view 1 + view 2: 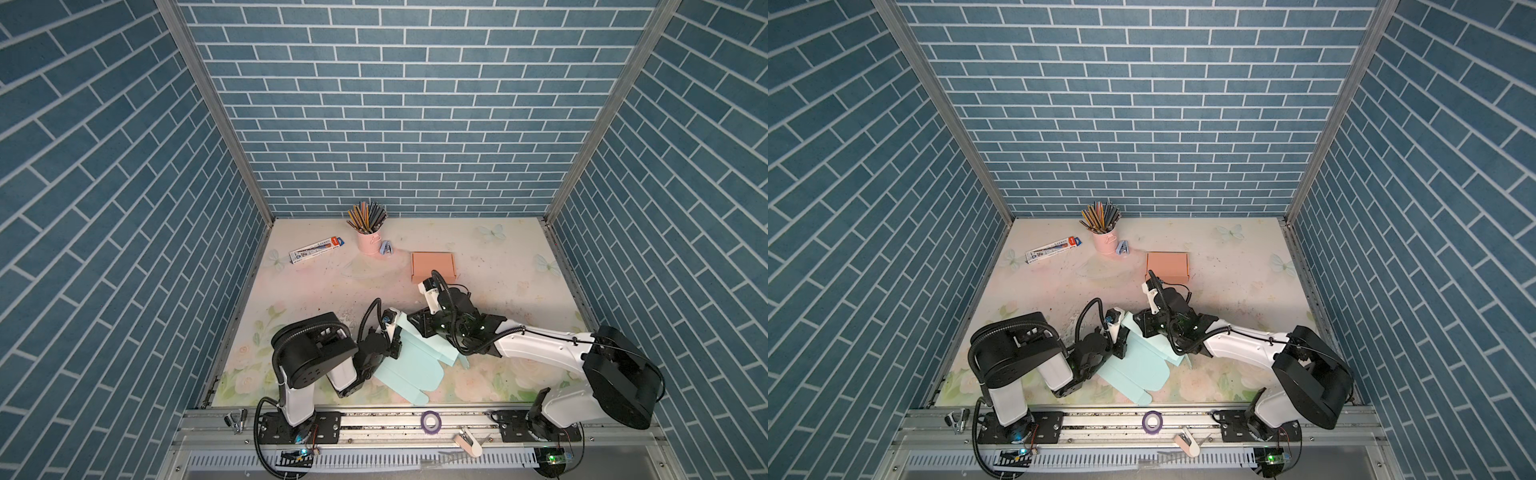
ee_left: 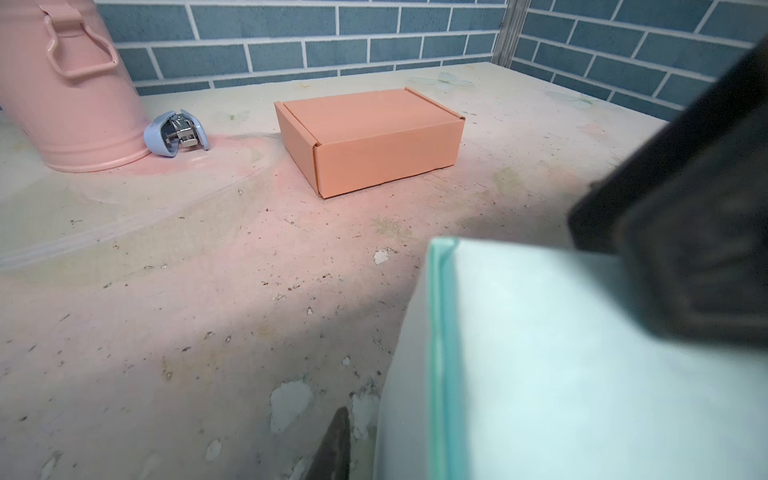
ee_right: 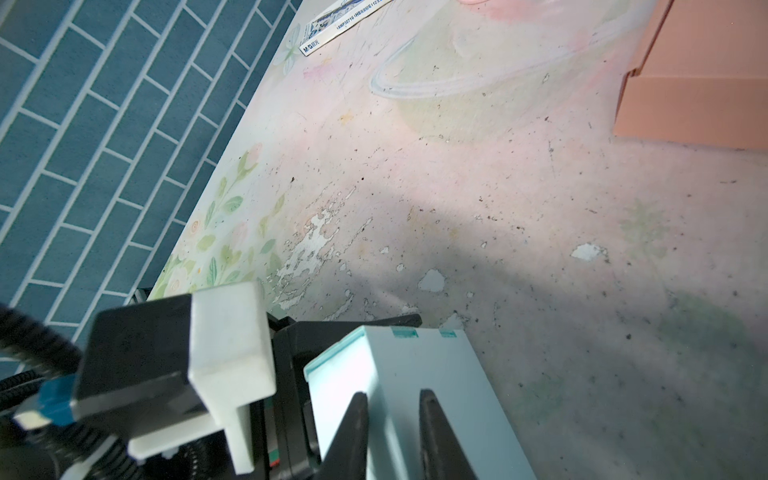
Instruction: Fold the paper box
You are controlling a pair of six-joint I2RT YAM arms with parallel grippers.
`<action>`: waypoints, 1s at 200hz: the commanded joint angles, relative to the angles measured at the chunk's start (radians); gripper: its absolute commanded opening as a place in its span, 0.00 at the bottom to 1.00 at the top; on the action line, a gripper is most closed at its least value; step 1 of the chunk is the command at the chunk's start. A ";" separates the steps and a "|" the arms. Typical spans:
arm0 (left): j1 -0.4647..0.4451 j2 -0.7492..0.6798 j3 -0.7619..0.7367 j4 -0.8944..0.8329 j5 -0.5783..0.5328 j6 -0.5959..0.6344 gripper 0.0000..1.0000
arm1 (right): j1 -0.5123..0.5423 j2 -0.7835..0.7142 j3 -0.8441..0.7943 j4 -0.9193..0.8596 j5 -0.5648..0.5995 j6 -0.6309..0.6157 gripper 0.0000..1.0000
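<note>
The pale mint paper box (image 1: 409, 368) (image 1: 1138, 368) lies half folded near the table's front, with one long wall raised and its flaps spread flat. My left gripper (image 1: 394, 347) (image 1: 1121, 345) is at the left end of that wall. In the left wrist view one of its fingers (image 2: 334, 449) stands a little off the wall (image 2: 582, 374), and the other finger is hidden behind it. My right gripper (image 1: 413, 323) (image 3: 392, 415) reaches in from the right and is part open at the raised wall (image 3: 436, 374), one finger on each side.
A closed orange box (image 1: 433, 266) (image 2: 370, 137) sits behind the right arm. At the back stand a pink pencil cup (image 1: 368, 241), a small blue stapler (image 1: 386, 248) and a flat pencil pack (image 1: 316, 249). A purple tape roll (image 1: 431, 422) rests on the front rail.
</note>
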 commanded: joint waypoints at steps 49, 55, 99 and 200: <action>0.006 -0.020 0.063 -0.045 -0.037 0.026 0.12 | 0.006 0.008 -0.030 -0.110 0.024 0.032 0.23; 0.006 -0.020 0.063 -0.047 -0.040 0.027 0.12 | 0.006 0.009 -0.029 -0.111 0.023 0.032 0.23; 0.005 -0.025 0.066 -0.060 -0.055 0.027 0.11 | 0.007 0.007 -0.026 -0.108 0.023 0.032 0.23; 0.006 -0.190 0.019 -0.125 0.016 0.030 0.24 | 0.026 -0.003 -0.022 -0.151 0.089 0.017 0.22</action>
